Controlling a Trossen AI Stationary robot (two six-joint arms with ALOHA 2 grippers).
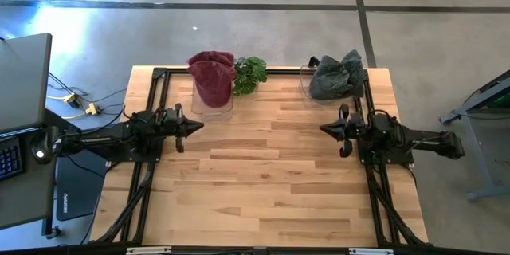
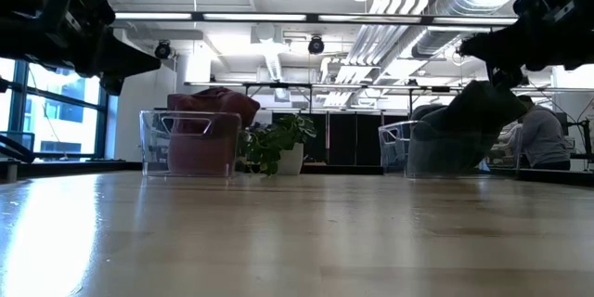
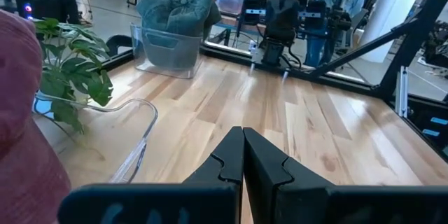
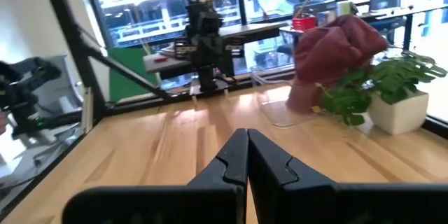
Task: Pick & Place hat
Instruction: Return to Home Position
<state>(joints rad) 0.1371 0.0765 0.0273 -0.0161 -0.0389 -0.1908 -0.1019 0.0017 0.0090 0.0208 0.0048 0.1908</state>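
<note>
A dark red hat [image 1: 213,76] sits in a clear bin [image 1: 212,105] at the table's far left; it also shows as the red hat [image 4: 334,59] in the right wrist view and the red hat [image 2: 209,111] in the low view. A grey-green hat [image 1: 337,76] fills a second clear bin at the far right, seen as the grey-green hat [image 3: 175,10] in the left wrist view. My left gripper [image 1: 199,125] hovers shut at the table's left, just nearer than the red hat's bin. My right gripper [image 1: 323,128] hovers shut at the right, nearer than the grey-green hat.
A small potted plant [image 1: 249,73] stands between the two bins at the far edge. The black frame rails [image 1: 151,88] run along the table's left, right and far sides. The wooden table top [image 1: 263,175] lies bare between and in front of the arms.
</note>
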